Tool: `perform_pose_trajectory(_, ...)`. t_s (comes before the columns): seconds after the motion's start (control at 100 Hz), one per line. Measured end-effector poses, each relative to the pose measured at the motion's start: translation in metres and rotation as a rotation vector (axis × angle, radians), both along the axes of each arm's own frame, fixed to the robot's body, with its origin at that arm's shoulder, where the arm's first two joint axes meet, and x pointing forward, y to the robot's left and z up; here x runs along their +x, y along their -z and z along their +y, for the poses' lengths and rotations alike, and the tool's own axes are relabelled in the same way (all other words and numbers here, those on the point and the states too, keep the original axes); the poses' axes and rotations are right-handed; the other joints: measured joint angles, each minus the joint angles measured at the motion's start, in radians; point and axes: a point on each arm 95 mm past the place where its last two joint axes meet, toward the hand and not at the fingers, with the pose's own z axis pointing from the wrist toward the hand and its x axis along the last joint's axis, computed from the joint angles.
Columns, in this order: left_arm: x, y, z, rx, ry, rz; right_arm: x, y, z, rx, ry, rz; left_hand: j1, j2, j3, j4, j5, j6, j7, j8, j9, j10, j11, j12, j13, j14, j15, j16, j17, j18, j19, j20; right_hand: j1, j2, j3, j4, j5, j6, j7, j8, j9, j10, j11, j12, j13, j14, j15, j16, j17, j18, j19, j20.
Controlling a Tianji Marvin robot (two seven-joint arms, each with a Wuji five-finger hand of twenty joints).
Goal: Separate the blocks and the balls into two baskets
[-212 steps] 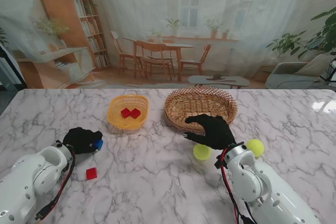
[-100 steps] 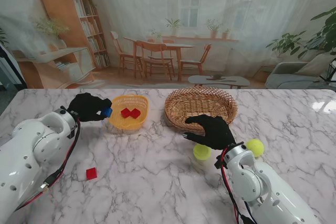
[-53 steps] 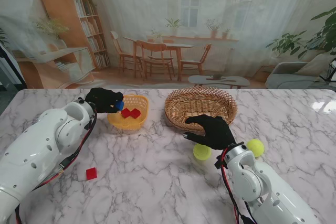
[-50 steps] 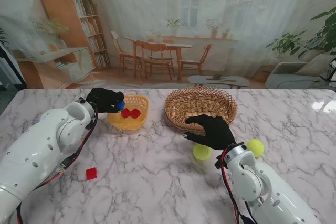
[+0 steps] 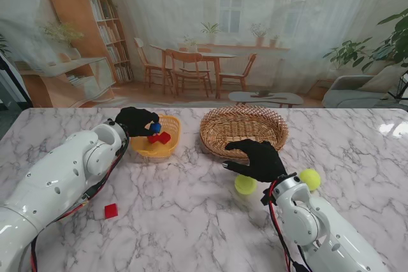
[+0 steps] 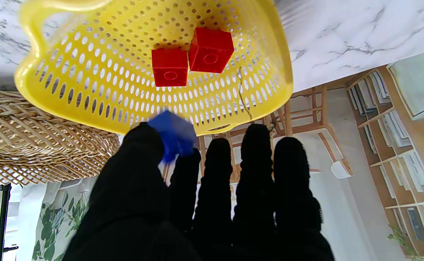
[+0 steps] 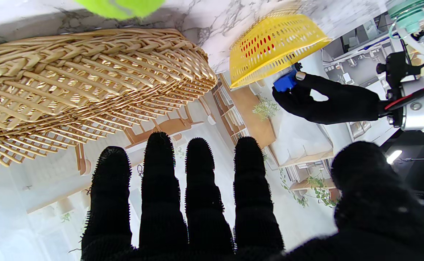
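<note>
My left hand hovers over the yellow plastic basket, thumb and forefinger pinched on a blue block. Two red blocks lie inside that basket. A third red block rests flat on the marble nearer to me, on the left. My right hand is open, fingers spread, at the near rim of the wicker basket. One yellow-green ball sits just under that hand, another ball to its right.
The marble table reaches the picture's edges at left, right and bottom. The two baskets stand side by side at mid-table, the wicker one to the right. A printed room backdrop hangs behind the table's far edge.
My left hand has carried the blue block from the near left of the table up and rightward to above the yellow basket. The right hand and balls have stayed put.
</note>
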Motion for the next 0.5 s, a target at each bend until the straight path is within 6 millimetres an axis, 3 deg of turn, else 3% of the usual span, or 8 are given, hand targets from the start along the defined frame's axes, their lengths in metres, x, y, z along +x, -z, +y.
perform_pose_trajectory(0.14, 0.001, 0.002, 0.002, -0.003, 0.001, -0.006, 0.000, 0.000, 0.000, 0.001, 0.001, -0.001, -0.010, 0.002, -0.011, 0.000, 0.000, 0.008, -0.078, -0.068, -0.038, 0.012, -0.056, -0.085, -0.022, 0.005, -0.025, -0.049, -0.018, 0.000, -0.017, 0.000, 0.000, 0.000, 0.000, 0.000, 0.000, 0.000, 0.000, 0.000, 0.000, 0.000, 0.000, 0.000, 0.000, 0.000, 0.000, 0.000, 0.000, 0.000, 0.000, 0.000)
perform_pose_trajectory(0.5, -0.008, -0.003, 0.012, -0.015, 0.018, -0.027, 0.000, 0.000, 0.000, -0.001, -0.001, 0.001, -0.010, 0.017, -0.011, 0.000, 0.009, 0.013, -0.107, -0.086, -0.048, 0.022, -0.054, -0.094, -0.034, 0.008, -0.033, -0.070, -0.022, 0.000, -0.018, 0.000, 0.000, 0.000, -0.001, 0.000, 0.000, 0.000, 0.000, 0.000, 0.000, 0.000, 0.000, 0.000, 0.000, 0.000, 0.000, 0.000, 0.000, 0.000, 0.000, 0.000)
